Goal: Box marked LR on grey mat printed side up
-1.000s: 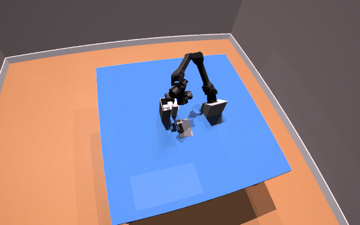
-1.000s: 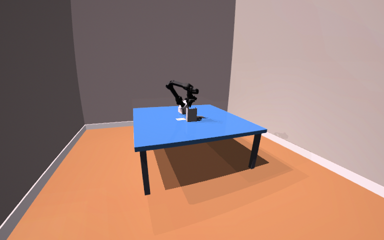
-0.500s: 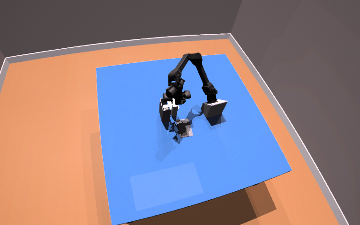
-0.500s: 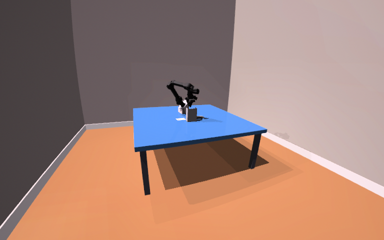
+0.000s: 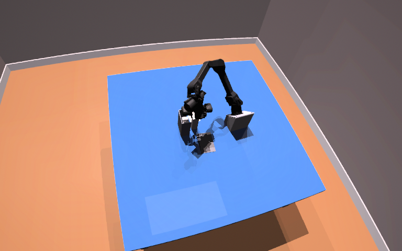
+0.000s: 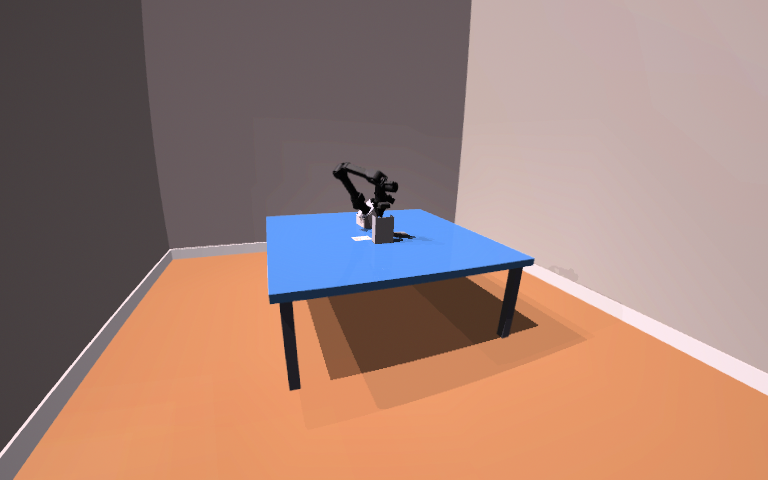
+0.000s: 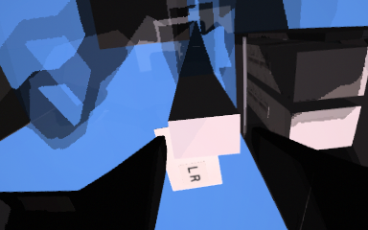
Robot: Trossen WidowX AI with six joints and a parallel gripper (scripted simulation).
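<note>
Hovering over the bin [image 5: 184, 129] [image 6: 383, 230] [image 7: 244, 86] area, our claw [image 5: 191, 115] [image 6: 380, 211] [image 7: 208, 138] stands parted, clasping nothing. Between its fingers in the wrist view we see a dark, pale-topped block [image 5: 194, 126] [image 7: 204, 136]; below it, the LR piece [image 7: 194, 173] shows its letters turned sideways. The block hides part of that piece, so we can't tell how it rests. To the right, two boxes [image 7: 331, 72] [image 7: 326, 128] stand in the bin, their faint side print unreadable. On the blue table [image 5: 260, 165] [image 6: 339, 266], the grey mat [image 5: 210, 146] [image 6: 361, 238] lies nearer, partly shadowed.
</note>
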